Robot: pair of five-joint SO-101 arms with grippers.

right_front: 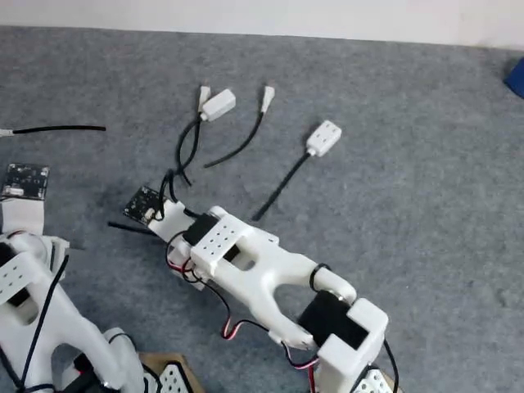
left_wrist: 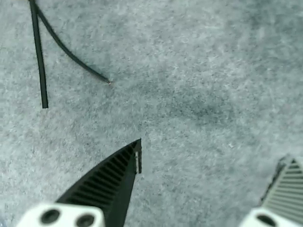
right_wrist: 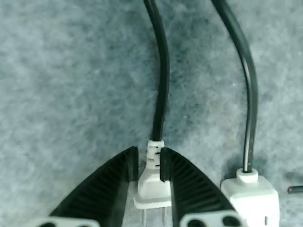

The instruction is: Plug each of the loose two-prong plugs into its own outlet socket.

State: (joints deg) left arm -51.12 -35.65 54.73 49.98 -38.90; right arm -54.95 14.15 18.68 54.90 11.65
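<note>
Grey carpet (right_wrist: 57, 71), plug (right_wrist: 151, 187) in right gripper (right_wrist: 149, 160)

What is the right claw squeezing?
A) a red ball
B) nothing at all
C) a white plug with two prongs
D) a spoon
C: the right claw is shut on the white plug, and the plug's two metal prongs stick out.

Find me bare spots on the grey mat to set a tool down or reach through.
Widest free patch: grey mat right of the white socket block and its black cable. Smaller one between the loose black wire at left and the looped black cables. Crowded: around the right gripper, shut on a white two-prong plug.
</note>
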